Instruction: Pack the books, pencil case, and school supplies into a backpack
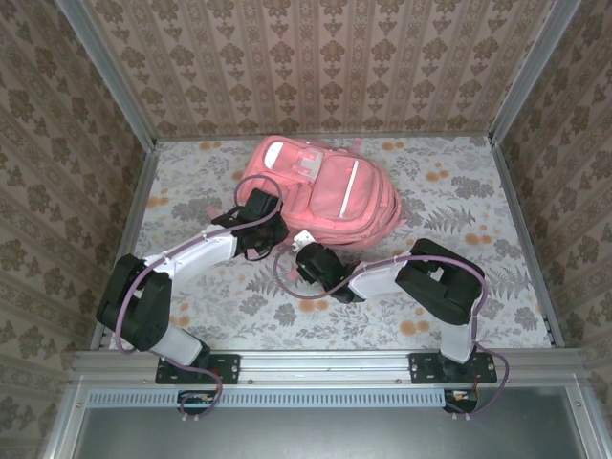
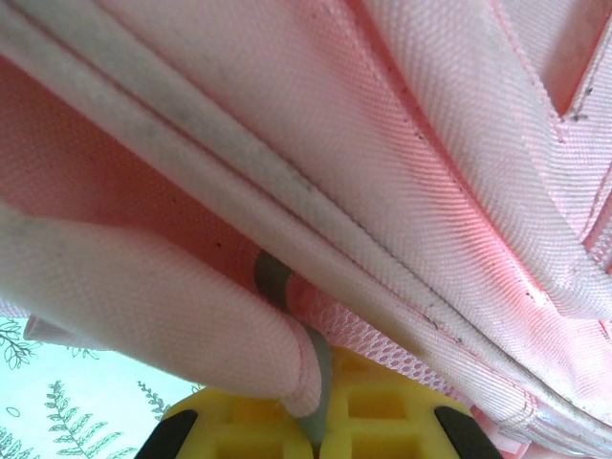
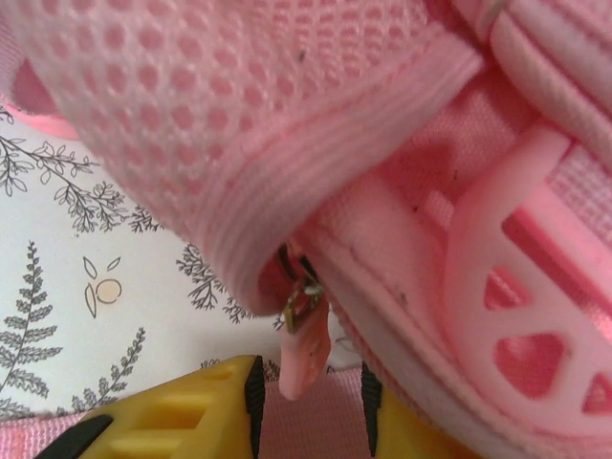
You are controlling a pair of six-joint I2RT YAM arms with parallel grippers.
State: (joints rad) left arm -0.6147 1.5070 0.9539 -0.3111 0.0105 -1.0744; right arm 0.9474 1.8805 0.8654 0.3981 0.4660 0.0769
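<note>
Pink backpack [image 1: 330,191] lying mid-table, toward far side of floral table [image 1: 459,239]. L gripper [image 1: 263,207] against its left flank. L fingers [image 2: 382,426] nearly together, pinching fabric fold w/ grey trim [image 2: 273,277]. R gripper [image 1: 308,258] at pack's near edge. R fingers [image 3: 182,416] narrowly apart, zipper pull [image 3: 301,359] hanging into gap, pink fabric betw. pads. Clamped or not: can't tell.

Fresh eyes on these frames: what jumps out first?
The big pink backpack lying far-centre on the floral table grabs the eye first. Both arms crowd it, with the left hand at its left side and the right hand at its near edge. In the right wrist view, a pink zipper pull dangles between that hand's yellow fingers.
</note>
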